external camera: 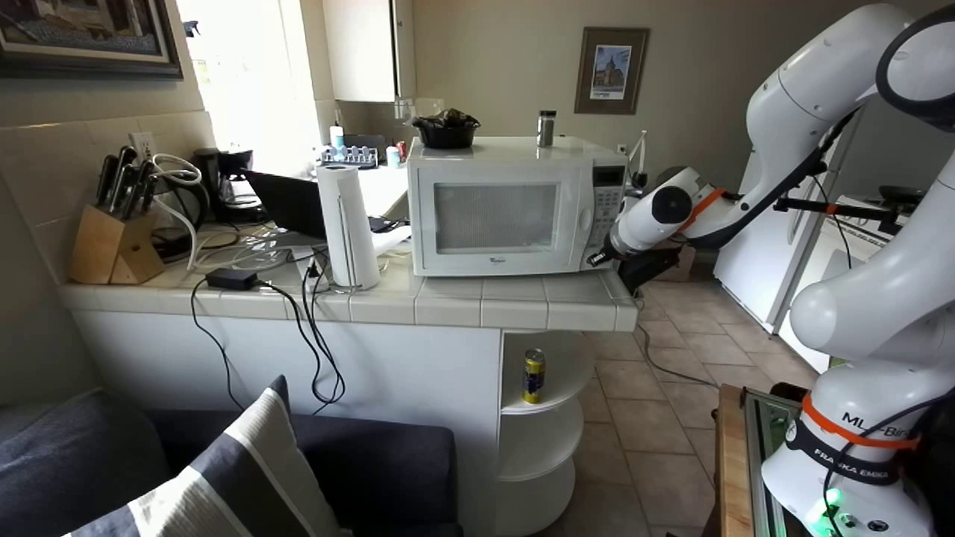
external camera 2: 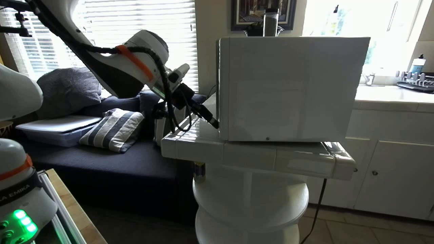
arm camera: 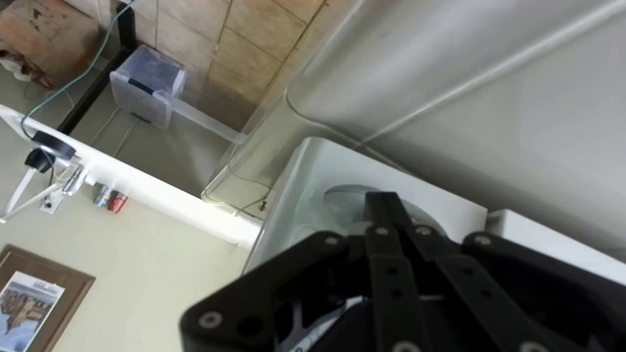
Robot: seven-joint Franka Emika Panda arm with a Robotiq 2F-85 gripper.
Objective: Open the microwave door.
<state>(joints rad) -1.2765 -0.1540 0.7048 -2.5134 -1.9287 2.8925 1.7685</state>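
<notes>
Nearest in an exterior view, a striped cushion (external camera: 246, 477) is leaning on a dark sofa (external camera: 388, 462), between seven and eight o'clock from the microwave door (external camera: 496, 218). The robot arm (external camera: 821, 74) is standing with its base (external camera: 821, 477) at four o'clock. Just short of six o'clock, a yellow can (external camera: 533, 377) is sitting on a rounded white shelf (external camera: 567, 365) below the tiled counter (external camera: 515, 309). On the counter, at nine o'clock, a paper towel roll (external camera: 348, 231) is standing upright, and a wooden knife block (external camera: 119, 246) is resting well apart from it in the same direction. Also at four o'clock, the gripper (external camera: 599, 258) is pointing at the lower end of the control strip (external camera: 606, 209); in the wrist view its fingers (arm camera: 384, 215) are lying together, with nothing showing in their hold. Whether the tips are touching the strip, I am not able to say. The door is sitting closed, flush in the front of the microwave (external camera 2: 291, 89). On top of the microwave, a black bowl (external camera: 448, 136) is resting at eleven o'clock and a dark-lidded jar (external camera: 545, 130) is standing at one. Farthest back, a framed picture (external camera: 612, 71) is hanging on the wall (external camera: 507, 45) at one o'clock, and a white cabinet (external camera: 362, 52) is hanging at eleven.
</notes>
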